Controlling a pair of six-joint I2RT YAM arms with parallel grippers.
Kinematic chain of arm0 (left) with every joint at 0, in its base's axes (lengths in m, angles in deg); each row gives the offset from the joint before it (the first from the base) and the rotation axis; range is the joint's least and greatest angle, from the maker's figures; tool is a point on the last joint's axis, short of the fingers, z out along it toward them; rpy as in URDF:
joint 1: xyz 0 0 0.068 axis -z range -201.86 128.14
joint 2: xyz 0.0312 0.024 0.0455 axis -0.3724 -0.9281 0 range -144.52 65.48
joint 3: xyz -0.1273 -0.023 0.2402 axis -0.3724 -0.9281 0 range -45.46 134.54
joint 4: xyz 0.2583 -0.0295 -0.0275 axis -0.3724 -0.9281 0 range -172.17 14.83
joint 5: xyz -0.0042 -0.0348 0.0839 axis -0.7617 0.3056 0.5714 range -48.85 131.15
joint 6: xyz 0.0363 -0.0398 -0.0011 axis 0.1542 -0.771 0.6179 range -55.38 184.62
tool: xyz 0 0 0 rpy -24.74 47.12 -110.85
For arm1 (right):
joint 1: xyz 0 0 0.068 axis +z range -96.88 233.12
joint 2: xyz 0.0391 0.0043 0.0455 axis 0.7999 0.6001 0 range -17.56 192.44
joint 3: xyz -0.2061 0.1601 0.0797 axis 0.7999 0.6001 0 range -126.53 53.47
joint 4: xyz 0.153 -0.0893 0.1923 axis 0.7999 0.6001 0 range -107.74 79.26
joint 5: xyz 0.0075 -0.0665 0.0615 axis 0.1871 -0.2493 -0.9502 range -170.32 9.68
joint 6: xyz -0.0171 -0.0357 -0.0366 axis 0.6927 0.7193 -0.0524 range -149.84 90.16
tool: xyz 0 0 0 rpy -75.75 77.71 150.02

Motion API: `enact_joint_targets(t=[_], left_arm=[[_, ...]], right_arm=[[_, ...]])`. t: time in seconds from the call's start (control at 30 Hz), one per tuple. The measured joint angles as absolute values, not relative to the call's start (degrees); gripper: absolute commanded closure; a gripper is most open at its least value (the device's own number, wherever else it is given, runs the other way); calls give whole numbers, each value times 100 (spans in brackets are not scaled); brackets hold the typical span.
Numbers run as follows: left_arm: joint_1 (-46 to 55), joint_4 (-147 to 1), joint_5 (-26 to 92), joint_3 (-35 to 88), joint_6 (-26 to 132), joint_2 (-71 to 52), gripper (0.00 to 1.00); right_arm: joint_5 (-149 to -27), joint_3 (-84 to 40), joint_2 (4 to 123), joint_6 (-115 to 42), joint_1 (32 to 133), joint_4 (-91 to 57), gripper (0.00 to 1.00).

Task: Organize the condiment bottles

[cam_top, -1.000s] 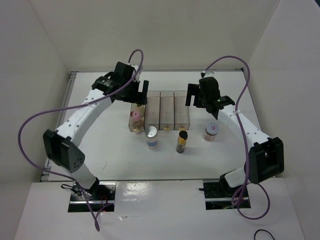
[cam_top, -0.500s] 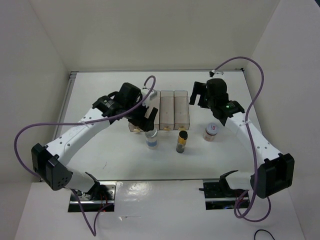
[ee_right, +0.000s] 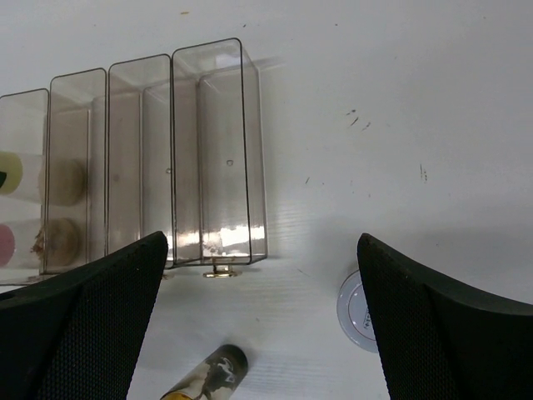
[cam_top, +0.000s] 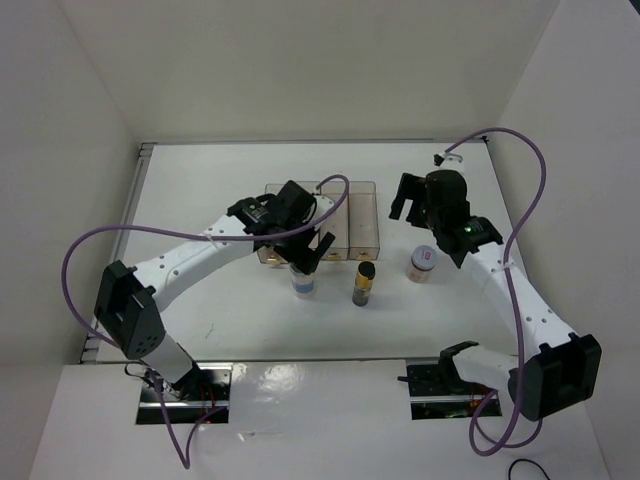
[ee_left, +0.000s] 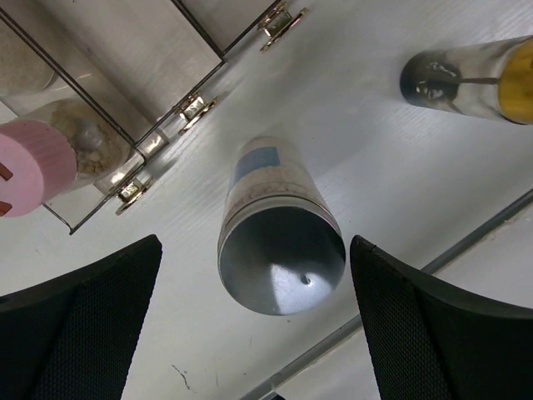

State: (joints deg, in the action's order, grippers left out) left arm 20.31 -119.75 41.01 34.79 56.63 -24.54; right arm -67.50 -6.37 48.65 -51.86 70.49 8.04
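The silver-cap bottle with the blue-white label stands on the table in front of the rack, seen cap-on in the left wrist view. My left gripper is open just above it, one finger on each side, not touching. The pink-cap bottle lies in the rack's left compartment, with the yellow-green-cap bottle behind it. The dark-cap amber bottle and the white red-marked-cap bottle stand on the table. My right gripper is open and empty above the table to the right of the rack, also in its own view.
The clear four-compartment rack sits mid-table, its left half hidden by my left arm; its three right compartments hold nothing. White walls enclose the table on three sides.
My left gripper has moved from over the rack's left compartment forward and right, coming over the silver-cap bottle. My right arm has drifted slightly right. The bottles have not moved.
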Motion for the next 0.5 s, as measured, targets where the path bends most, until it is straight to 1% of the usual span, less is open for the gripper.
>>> enact_joint_targets(t=[0.5], left_arm=[[2219,-11839,4254,3298,5423,-2760,0]], right_arm=[[-6744,-529,4736,-5191,6996,885,1]])
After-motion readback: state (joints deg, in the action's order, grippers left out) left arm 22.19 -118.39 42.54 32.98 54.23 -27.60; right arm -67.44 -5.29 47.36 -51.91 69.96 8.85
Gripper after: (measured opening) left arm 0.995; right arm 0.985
